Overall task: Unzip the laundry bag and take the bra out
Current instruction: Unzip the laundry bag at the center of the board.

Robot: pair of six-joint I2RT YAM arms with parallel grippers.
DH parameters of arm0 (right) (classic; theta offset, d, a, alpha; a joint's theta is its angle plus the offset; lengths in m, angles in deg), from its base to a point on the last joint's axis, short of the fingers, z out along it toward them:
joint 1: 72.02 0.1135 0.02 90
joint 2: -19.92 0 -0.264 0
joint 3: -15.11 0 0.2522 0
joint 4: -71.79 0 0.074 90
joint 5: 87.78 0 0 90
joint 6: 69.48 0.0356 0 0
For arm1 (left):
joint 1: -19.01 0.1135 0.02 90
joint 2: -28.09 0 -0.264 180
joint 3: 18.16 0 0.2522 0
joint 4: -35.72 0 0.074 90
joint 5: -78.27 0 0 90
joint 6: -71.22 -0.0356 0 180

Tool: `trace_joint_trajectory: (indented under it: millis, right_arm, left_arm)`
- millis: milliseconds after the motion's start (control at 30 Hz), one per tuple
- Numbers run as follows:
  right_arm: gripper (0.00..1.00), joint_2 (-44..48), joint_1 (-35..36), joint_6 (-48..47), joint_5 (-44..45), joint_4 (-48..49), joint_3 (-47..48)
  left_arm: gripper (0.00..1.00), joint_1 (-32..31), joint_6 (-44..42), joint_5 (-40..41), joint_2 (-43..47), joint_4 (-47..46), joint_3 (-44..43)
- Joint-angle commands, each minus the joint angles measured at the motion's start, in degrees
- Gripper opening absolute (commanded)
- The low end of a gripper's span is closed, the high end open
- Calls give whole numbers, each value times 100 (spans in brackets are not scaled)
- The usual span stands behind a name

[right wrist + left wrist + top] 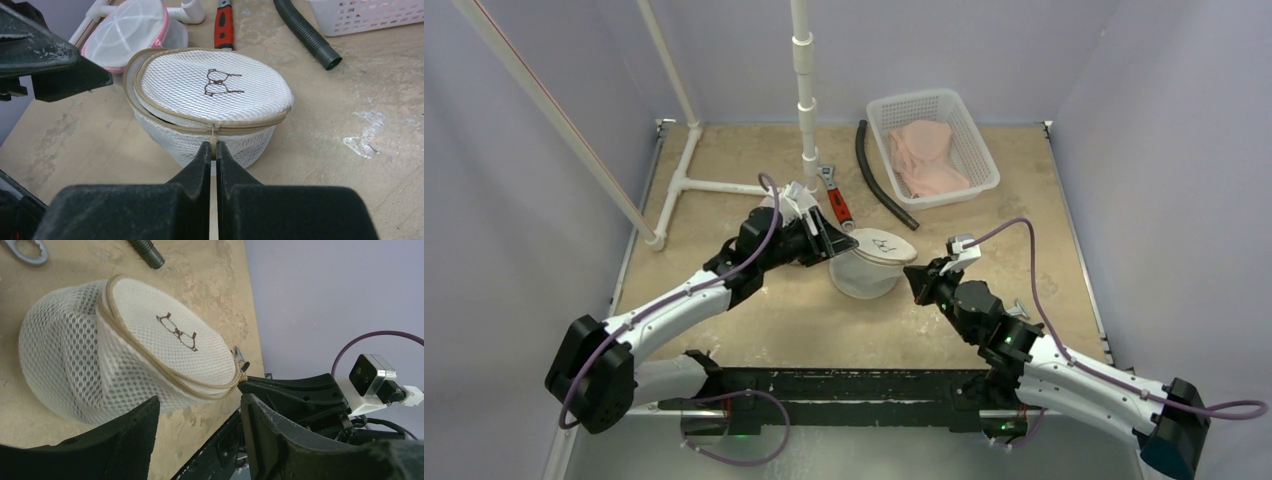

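In white basket (977,140), pink cloth (927,155), laundry bag (869,265) apart

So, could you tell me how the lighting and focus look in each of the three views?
Top external view: even, diffuse light, only soft shadows by the laundry bag, no glare. Left wrist view: mesh crisp, the left pincer dark and soft-edged, frame tilted. Right wrist view: the right pincer nearly black, the zipper pull sharp.
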Motion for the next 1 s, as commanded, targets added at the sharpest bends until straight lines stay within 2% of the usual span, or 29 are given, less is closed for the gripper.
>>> trace_joint_trajectory:
  millis: [0,67,100,200,300,400,767,967]
  right_arm:
    - [0,-18,6,-87,-103,218,39]
    - [0,-34,3,-93,-118,224,52]
    - [0,-34,4,-98,-126,227,51]
    - [0,-43,8,-118,-122,249,38]
    - [0,-75,6,-130,-131,255,50]
    - [0,-63,8,-137,-129,259,62]
    - [0,-26,4,-186,-246,199,99]
    - [0,-31,6,-215,-360,237,83]
  left_arm:
    - [62,35,411,257,760,-101,335]
    - [66,-14,662,411,1117,-58,431]
    - [71,-90,809,518,1249,-53,473]
    - [74,-559,1107,1060,1441,273,282]
    - [75,-1352,1401,1681,1213,316,36]
    - [75,-1797,1707,1858,609,198,-176]
    - [76,-1863,1972,1733,-803,-59,-712]
    - [78,-1706,2132,1943,-1126,-37,-850]
